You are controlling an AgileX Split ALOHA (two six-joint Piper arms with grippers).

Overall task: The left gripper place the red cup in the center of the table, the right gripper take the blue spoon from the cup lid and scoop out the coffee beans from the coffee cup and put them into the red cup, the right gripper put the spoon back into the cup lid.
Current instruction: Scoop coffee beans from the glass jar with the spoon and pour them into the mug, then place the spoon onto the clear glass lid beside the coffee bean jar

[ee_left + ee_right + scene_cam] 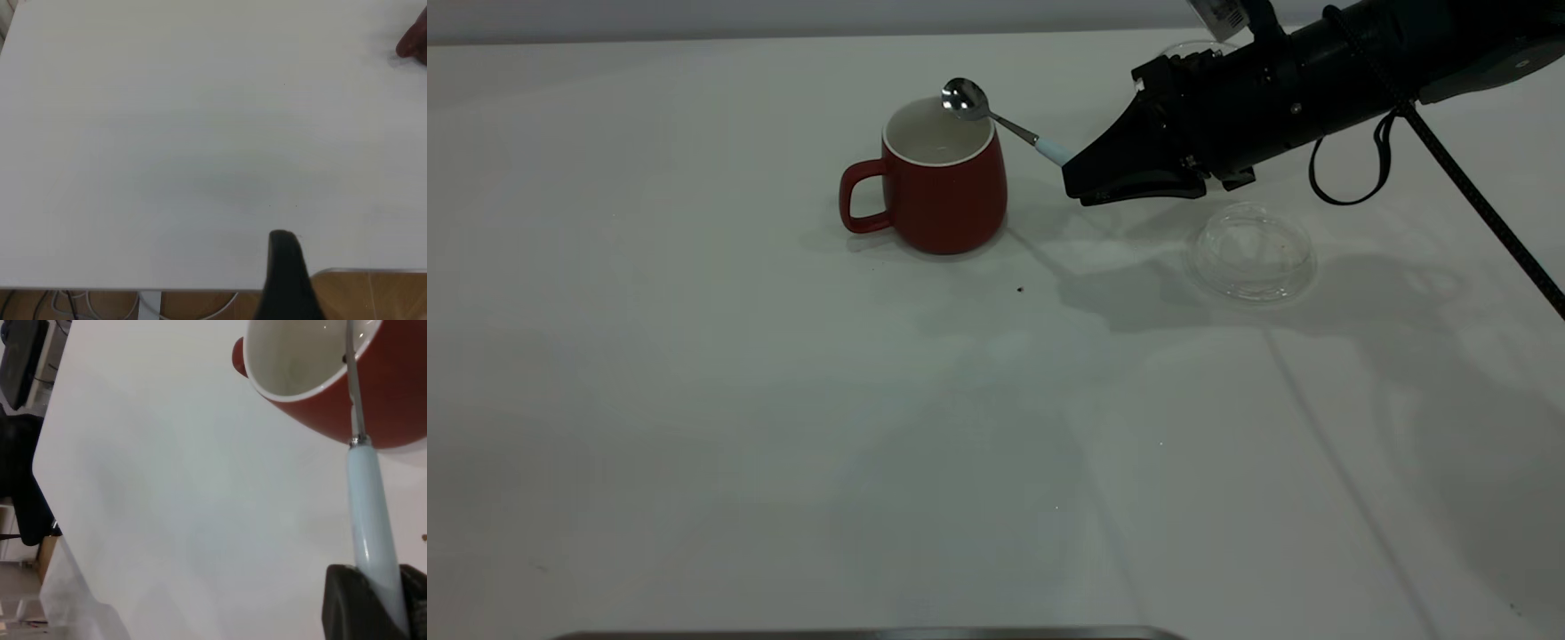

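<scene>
The right pincer [1080, 182] is closed on the blue spoon [996, 120] by its slim, slippery handle end, bowl above the red cup [938, 182]; the left pincer is wide open.

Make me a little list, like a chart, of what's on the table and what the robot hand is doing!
red cup: red cup stands upright on the table, handle toward the exterior view's left
blue spoon: blue spoon is held by its handle, its bowl above the red cup's rim
spoon bowl: looks empty
right gripper: right gripper is shut on the spoon handle, beside the red cup
cup lid: cup lid lies on the table below the right arm
left gripper: only a dark finger shows, near the table edge
</scene>
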